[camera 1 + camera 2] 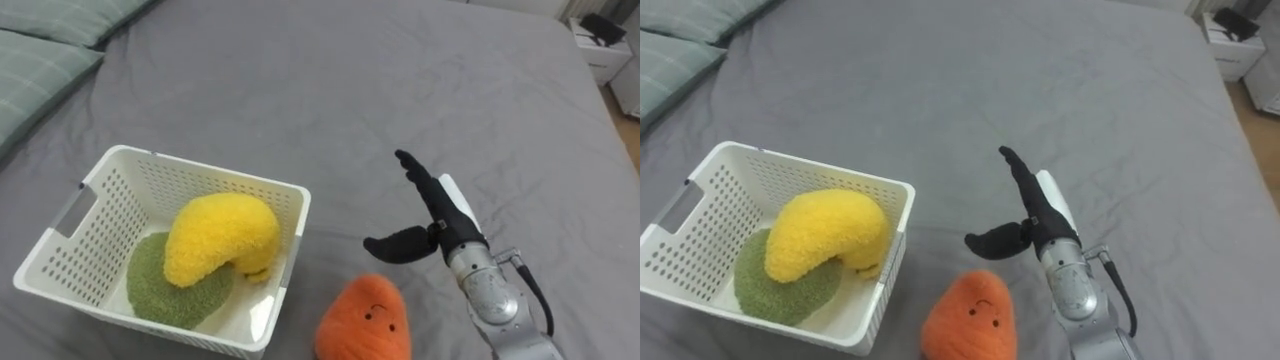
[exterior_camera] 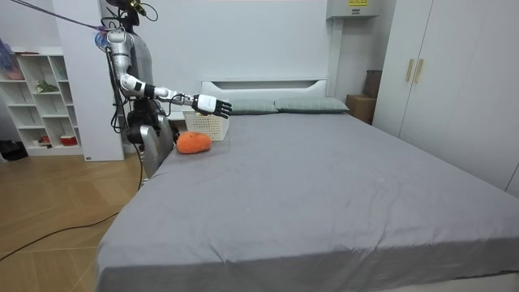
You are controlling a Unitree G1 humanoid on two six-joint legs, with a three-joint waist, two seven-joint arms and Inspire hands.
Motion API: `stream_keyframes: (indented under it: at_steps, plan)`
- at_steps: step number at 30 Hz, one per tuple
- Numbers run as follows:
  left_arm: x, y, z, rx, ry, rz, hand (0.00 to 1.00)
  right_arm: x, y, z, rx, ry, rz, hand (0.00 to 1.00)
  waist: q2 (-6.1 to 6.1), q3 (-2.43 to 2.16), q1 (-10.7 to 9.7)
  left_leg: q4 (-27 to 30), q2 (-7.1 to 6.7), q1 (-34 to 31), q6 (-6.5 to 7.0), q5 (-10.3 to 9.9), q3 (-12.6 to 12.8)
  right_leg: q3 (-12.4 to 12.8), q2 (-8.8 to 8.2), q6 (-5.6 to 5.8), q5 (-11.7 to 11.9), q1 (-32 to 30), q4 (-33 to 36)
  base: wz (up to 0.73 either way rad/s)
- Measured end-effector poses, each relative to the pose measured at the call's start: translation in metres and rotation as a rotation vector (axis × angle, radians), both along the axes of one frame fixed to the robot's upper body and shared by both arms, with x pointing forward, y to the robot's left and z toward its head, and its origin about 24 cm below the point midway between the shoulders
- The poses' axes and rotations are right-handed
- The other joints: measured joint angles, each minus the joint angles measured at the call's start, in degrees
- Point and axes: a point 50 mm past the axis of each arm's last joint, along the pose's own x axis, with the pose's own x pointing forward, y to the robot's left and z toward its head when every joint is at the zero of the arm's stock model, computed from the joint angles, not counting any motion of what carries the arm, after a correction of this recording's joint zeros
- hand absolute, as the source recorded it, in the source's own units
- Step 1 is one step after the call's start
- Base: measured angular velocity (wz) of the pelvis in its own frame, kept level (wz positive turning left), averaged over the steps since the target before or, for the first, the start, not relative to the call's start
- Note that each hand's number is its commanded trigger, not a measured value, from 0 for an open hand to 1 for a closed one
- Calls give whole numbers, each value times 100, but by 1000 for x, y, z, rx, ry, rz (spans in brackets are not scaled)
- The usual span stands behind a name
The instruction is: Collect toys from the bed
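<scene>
An orange plush toy (image 1: pixel 364 322) with a small face lies on the grey bed (image 1: pixel 400 80) at the near edge, just right of a white perforated basket (image 1: pixel 95 190). Inside the basket a yellow plush toy (image 1: pixel 218 236) rests on top of a green one (image 1: pixel 165 285). My right hand (image 1: pixel 437 218) hovers open above the sheet, fingers straight and thumb spread, a little up and right of the orange toy and apart from it. In the room view the same hand (image 2: pixel 212 104) reaches out over the bed above the orange toy (image 2: pixel 193 143) and the basket (image 2: pixel 208 126).
Two pale green pillows (image 1: pixel 40 55) lie at the far left of the bed. A white bedside cabinet (image 1: pixel 600 45) stands beyond the bed's far right corner. I stand at the bed's side near a white shelf unit (image 2: pixel 40 105).
</scene>
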Motion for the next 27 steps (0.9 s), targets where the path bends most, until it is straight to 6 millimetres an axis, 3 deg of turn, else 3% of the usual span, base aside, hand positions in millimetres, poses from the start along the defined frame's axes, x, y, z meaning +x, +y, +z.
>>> stream_keyframes:
  at_steps: [5, 10, 15, 20, 27]
  plan:
    - [1, -3, -1, 8, 0, 7, 0, -18, -7, -27, -35, 116, -19, 0, 13, 8, 15, 1, 1, -4, 2, -4, -7, -6, 0, -1, 0, -3, 4, 0]
    - [1, -4, -1, 10, -2, 8, 0, -25, -7, -34, -74, 147, -6, 0, 43, 11, 3, 3, 2, -34, 1, -6, -29, -4, 2, -2, -2, -20, -4, 0]
    - [2, -6, -1, 2, -9, 18, 0, -29, -4, -38, -86, 158, 4, 0, 43, -15, 8, 10, -10, -43, 1, -6, -58, -26, -6, 7, -8, 6, -44, 4]
    - [3, -9, -1, -6, -11, 9, 0, -44, 4, -60, -88, 281, 52, 0, 70, -26, 34, 7, -9, -38, 1, -9, -83, -54, -5, 8, -7, 44, -86, 3]
    - [4, -10, -1, -12, -21, 9, 0, -52, 2, -70, -80, 359, 75, 0, 63, -34, 126, 9, -17, -43, 5, -14, -87, -34, -5, 14, -11, 42, -106, 0]
